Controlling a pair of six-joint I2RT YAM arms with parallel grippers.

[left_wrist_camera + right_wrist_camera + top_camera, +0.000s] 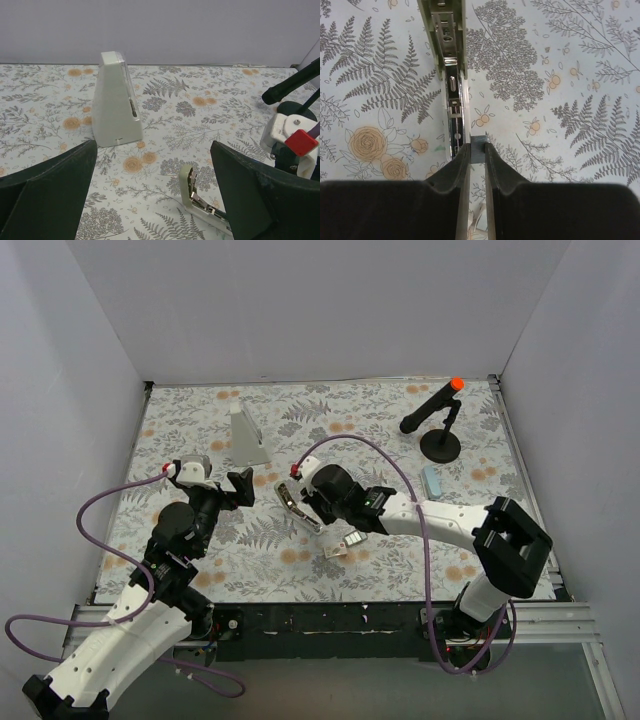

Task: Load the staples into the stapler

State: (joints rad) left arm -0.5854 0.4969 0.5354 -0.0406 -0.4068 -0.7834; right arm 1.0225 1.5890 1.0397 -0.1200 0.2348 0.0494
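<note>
Two arms reach inward over the table (400,575) toward its middle. The left arm (130,612) is stretched up from 7 o'clock, and the left gripper (243,488) is held wide open with nothing between its fingers, aimed toward 3 o'clock. The right arm (450,518) is folded at an elbow near 4 o'clock, with the forearm run toward 9 o'clock and the wrist tipped down. The right gripper (477,151) is closed to a narrow gap, and a small grey block of staples (478,140) is pinched at the fingertips. The stapler (293,506) lies opened on the table close by the fingertips of the right gripper, farther from the left one. In the right wrist view its metal channel is seen running from 12 o'clock down to the fingertips, and the staples are held just beside its near end, at about 4 o'clock of it; whether they touch cannot be told. A small tray (340,543) lies at 5 o'clock of the stapler, under the right wrist. A pale packet (432,480) lies well apart at 3 o'clock. A wedge (116,100) stands upright at 11 o'clock of the stapler.
</note>
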